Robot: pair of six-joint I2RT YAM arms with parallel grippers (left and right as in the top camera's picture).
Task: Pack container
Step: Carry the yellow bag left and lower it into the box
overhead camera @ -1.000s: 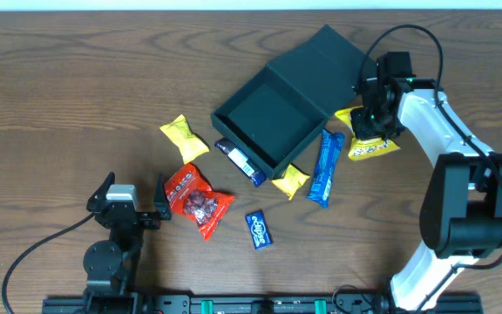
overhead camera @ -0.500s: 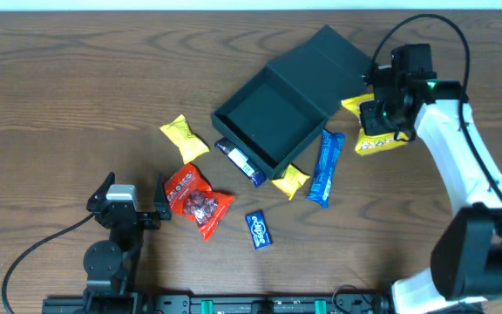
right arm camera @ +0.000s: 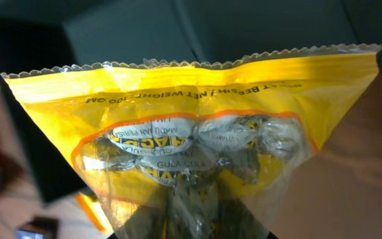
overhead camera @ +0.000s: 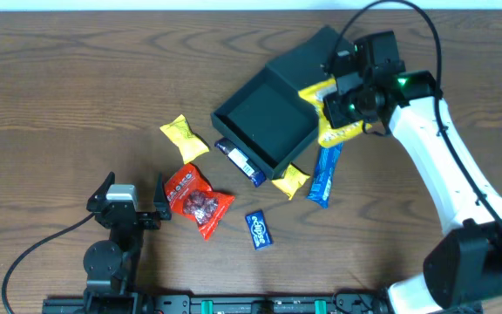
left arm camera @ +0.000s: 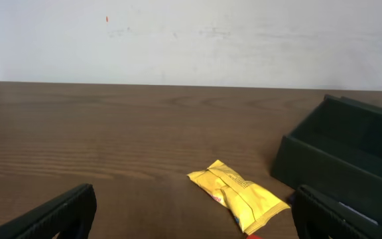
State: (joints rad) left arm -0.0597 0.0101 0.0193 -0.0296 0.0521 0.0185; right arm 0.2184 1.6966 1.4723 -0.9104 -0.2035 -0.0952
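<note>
Wood-grain brown worktop carries a dark teal-green square cardboard box at the centre of the overhead view. The box is turned on the diagonal, with its hinged flat lid thrown open toward the upper right. The right hand, on a white arm reaching in from the lower right, is clenched on a crinkled yellow plastic bag of wrapped sweets, held over the box's right edge. The right wrist view is filled by that bag, with the dark box behind it. At the lower left the left hand is released, its black fingers spread to the bottom corners of its own view. That view looks toward a small yellow packet and the box's side wall. Loose snacks lie around the box: the small yellow packet to its left and a red foil packet below that. A small blue packet lies at lower centre, and a dark blue bar packet touches the box's lower edge. A second small yellow packet lies just beside a long blue bar packet.
</note>
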